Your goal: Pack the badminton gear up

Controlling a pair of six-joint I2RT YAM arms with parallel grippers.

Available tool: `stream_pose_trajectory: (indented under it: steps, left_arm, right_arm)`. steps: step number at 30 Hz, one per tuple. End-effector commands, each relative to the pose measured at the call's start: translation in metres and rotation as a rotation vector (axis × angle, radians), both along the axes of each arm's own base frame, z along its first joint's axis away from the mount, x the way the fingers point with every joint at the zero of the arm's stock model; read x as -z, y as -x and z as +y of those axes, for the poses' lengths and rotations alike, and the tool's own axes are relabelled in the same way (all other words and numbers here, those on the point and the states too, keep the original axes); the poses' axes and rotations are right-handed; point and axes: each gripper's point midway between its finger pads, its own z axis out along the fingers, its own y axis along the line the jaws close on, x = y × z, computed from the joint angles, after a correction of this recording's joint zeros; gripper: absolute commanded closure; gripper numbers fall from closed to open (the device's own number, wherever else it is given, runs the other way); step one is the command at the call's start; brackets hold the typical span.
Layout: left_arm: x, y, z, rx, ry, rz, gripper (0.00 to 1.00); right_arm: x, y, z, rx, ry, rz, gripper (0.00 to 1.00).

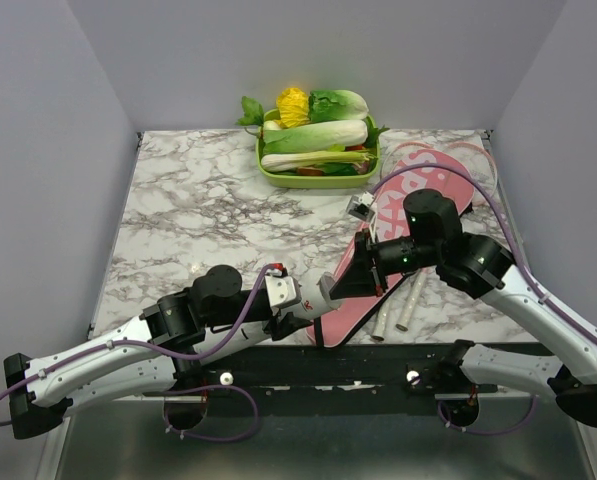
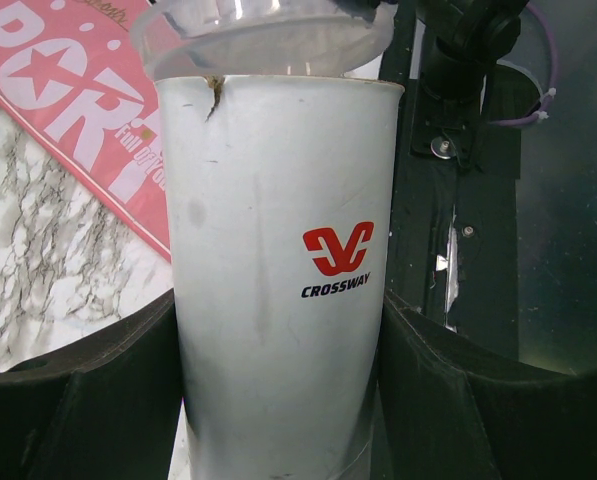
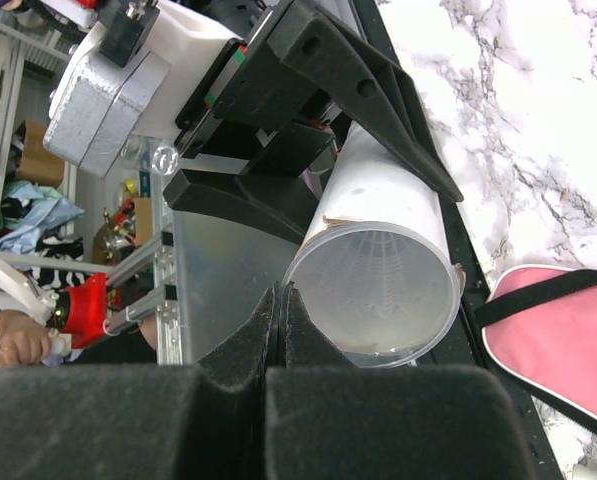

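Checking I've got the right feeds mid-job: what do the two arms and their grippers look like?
The left arm and right arm share white links, black joints and looping purple cables. The left gripper and right gripper have black, wedge-shaped fingers faced with dark foam.

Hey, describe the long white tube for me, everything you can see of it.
The long white cardboard-looking tube is a smooth, slightly scuffed cylinder printed with a red logo and CROSSWAY. A clear plastic cap closes one end; the edge beneath has a small tear. The left end effector clamps it, black fingers pressed on both sides, beside the pink racket-shaped cover bag. The shut right end effector sits at the cap's rim; contact is unclear.
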Motion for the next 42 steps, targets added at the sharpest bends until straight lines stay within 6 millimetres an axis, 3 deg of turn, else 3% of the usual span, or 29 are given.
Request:
stream_pose_trajectory:
  steps: [1, 14, 25, 40, 41, 42]
  left_arm:
    - [-0.012, 0.002, 0.0, -0.024, 0.04, 0.055, 1.0]
    - [-0.014, 0.003, 0.001, -0.025, 0.051, 0.049, 1.0]
    - [-0.014, 0.004, 0.0, -0.017, 0.051, 0.053, 1.0]
    - [-0.013, 0.003, 0.0, -0.019, 0.049, 0.052, 1.0]
    - [-0.013, 0.003, 0.0, -0.021, 0.049, 0.052, 1.0]
    - [-0.014, 0.003, 0.0, -0.021, 0.051, 0.05, 1.0]
  right_arm:
    - [-0.002, 0.008, 0.0, -0.012, -0.015, -0.006, 0.99]
    - [0.01, 0.009, 0.006, -0.006, -0.003, 0.009, 0.99]
    - [0.004, 0.003, 0.013, 0.005, -0.035, -0.017, 0.99]
    - [0.015, 0.007, 0.02, -0.039, -0.056, 0.014, 0.99]
    - [0.015, 0.006, 0.02, -0.036, -0.057, 0.017, 0.99]
    - [0.016, 0.008, 0.02, -0.045, -0.058, 0.022, 0.92]
